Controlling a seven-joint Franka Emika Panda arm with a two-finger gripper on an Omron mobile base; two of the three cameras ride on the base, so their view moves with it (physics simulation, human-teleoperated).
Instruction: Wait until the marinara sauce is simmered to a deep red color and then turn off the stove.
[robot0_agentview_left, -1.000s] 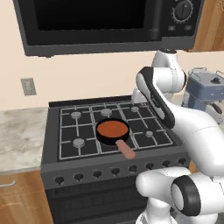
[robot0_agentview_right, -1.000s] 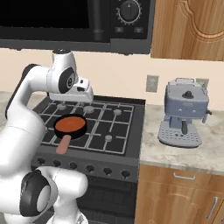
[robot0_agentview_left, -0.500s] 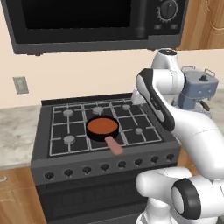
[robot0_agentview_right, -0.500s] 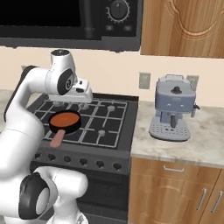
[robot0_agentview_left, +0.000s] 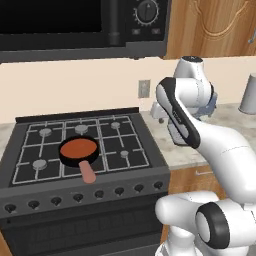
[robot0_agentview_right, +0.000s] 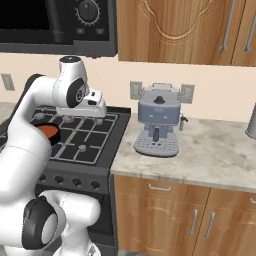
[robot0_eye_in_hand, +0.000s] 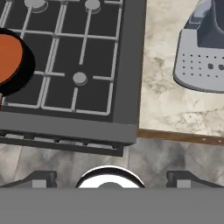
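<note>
**Arm raised over the stove's right edge, sauce pan on the middle grate**

Left base view: the wide black gas stove with grey grid grates (robot0_agentview_left: 82, 150) sits under a black microwave with a round dial (robot0_agentview_left: 82, 25). A small black pan with a pinkish-brown handle (robot0_agentview_left: 80, 154) rests on the middle part of the grates, handle pointing toward the front knobs. It is filled with the flat orange-red disc of marinara sauce (robot0_agentview_left: 78, 148). The white arm rises from the lower right, bends back at a dark elbow joint, and folds up to a rounded shoulder link near the beige wall, to the right of the stove.

Right base view: the arm climbs from the lower left, arches over the stove, and its hand block juts out level to the right above the back grates. The sauce shows as a red patch beside the arm. A blue-grey espresso machine (robot0_agentview_right: 158, 120) stands on the marbled stone counter (robot0_agentview_right: 210, 155), just right of the stove, above wooden cabinet doors (robot0_agentview_right: 165, 217).

Hand view: the camera looks steeply down on the stove's right half and the counter. The gripper (robot0_eye_in_hand: 109, 177) has its two dark fingertips (robot0_eye_in_hand: 41, 178) far apart at the bottom edge, jaws wide and holding nothing. The sauce sits at the left edge, the espresso machine's perforated tray at the upper right.
</note>
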